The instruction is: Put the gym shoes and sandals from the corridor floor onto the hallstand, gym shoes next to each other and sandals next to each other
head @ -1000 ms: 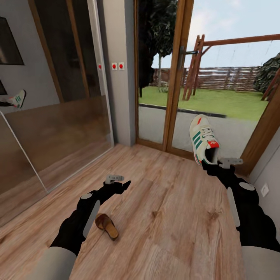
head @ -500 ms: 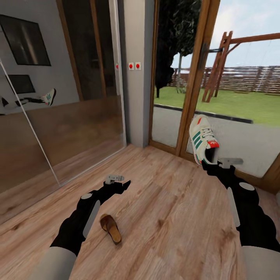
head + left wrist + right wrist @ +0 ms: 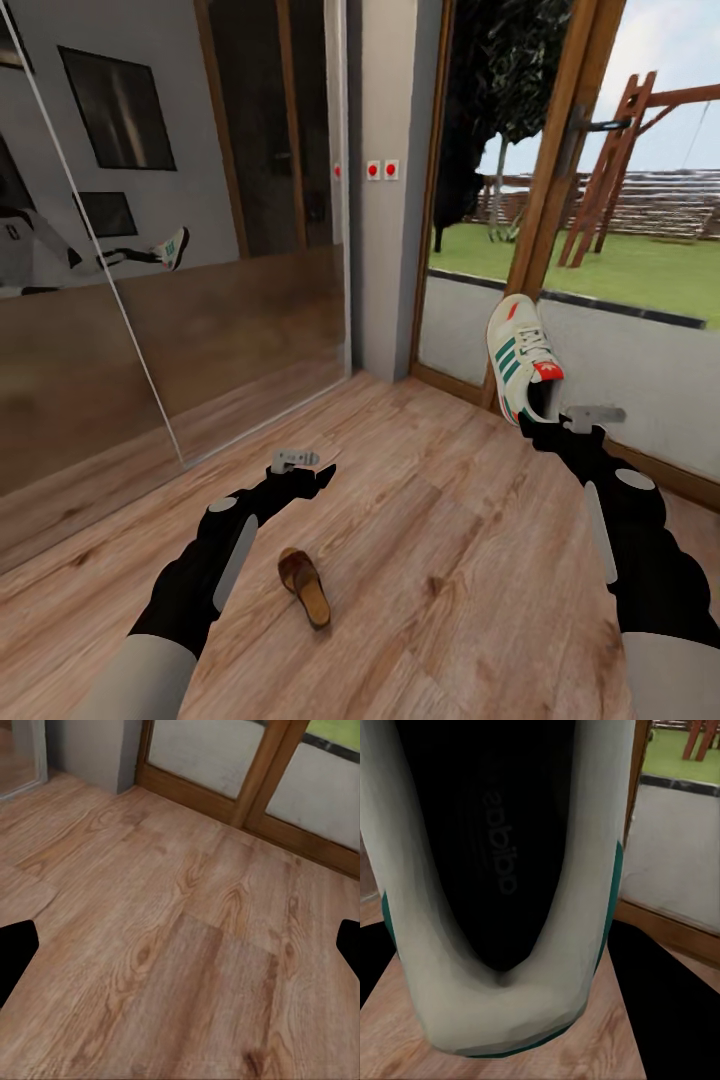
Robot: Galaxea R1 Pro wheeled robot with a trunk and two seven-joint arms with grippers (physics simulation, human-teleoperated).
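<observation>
Gym shoe [image 3: 522, 362] is standing toe-up toward 11 o'clock, grasped at its heel by the raised right gripper [image 3: 545, 425]; left gripper [image 3: 318, 474] is hanging released above the sandal [image 3: 305, 586].

"adidas" printed inside gym shoe [image 3: 502, 855], on insole.

Corridor floor [image 3: 440, 560]: light brown wood planks with visible grain and a faint sheen. Sandal [image 3: 305, 586]: dark brown leather, tan insole, matt. Gym shoe [image 3: 520, 362]: cream-white upper with green stripes, smooth teal-edged sole. Door frame [image 3: 560, 170]: varnished wood. Wardrobe panel [image 3: 240, 190]: glossy, mirror-like. Arms: matt black.
</observation>
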